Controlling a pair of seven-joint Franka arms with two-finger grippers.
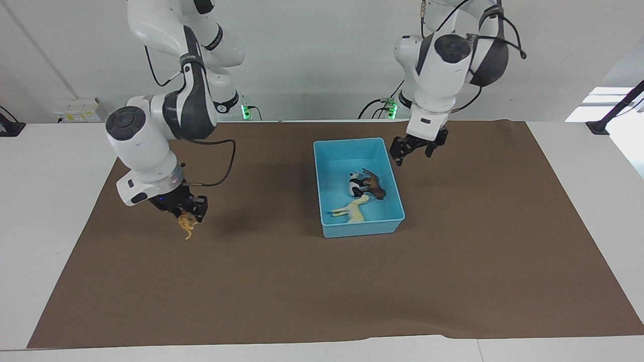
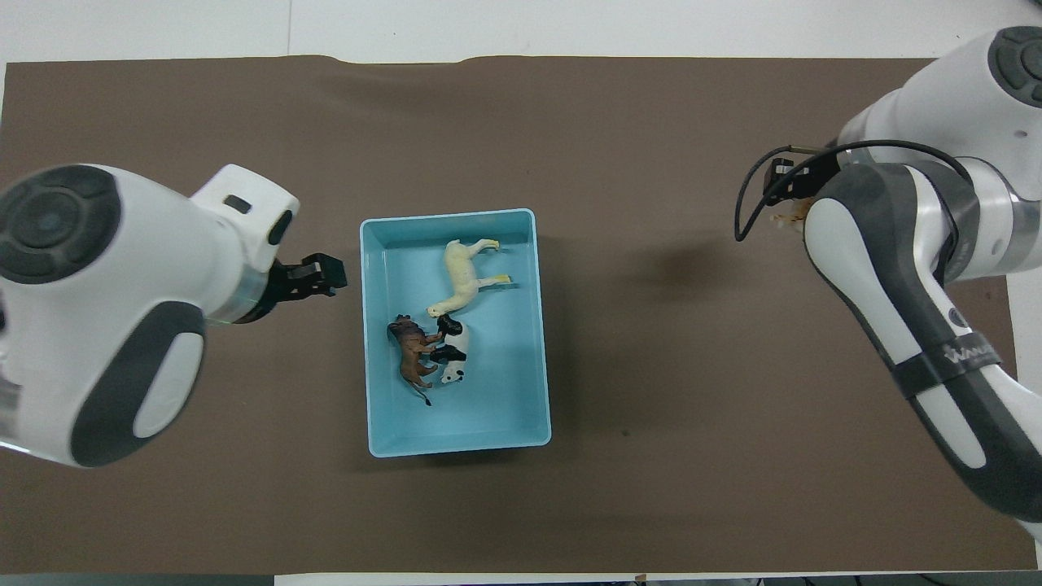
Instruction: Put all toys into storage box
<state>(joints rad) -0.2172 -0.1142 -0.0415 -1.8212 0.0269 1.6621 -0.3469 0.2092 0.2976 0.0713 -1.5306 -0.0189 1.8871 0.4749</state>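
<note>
At lower left of the facing view, the right gripper hangs over the brown mat, clamped on the orange tiger; overhead, its arm hides nearly all of that toy. Mid-frame, the storage box holds the cream horse, panda and brown horse. The left gripper, fingers apart and empty, hovers beside the box's rim.
</note>
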